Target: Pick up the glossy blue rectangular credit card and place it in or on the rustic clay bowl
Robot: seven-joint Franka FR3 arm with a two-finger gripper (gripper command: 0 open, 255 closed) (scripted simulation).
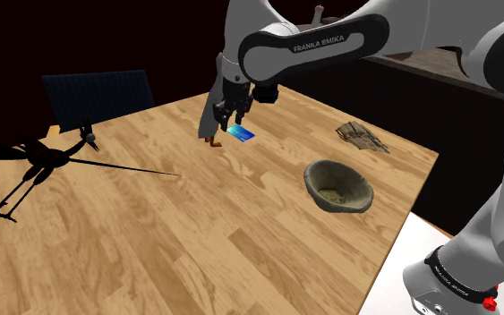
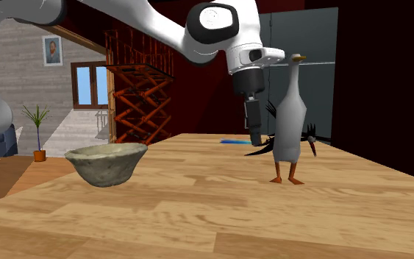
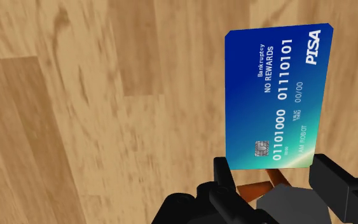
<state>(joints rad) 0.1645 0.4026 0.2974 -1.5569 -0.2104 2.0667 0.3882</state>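
Shoulder view first: you've got one wooden plank table, one blue card held in your gripper above it, and one rough, lumpy grey-brown bowl well apart from the card, toward that view's right. One grey bird figure with orange feet stands just beside the card, and your gripper hangs right over the pair. The arm reads "FRANKA EMIKA".

Second exterior view: the bowl sits at the left and the bird stands upright at the right. The card is a thin blue sliver beside the gripper.

Wrist view: your fingers stand apart, clamped on the card, with its near short edge between them. It's glossy and rectangular with one chip, and reads "PISA", "Bankruptcy NO REWARDS", "01101000 01110101", "00/00".
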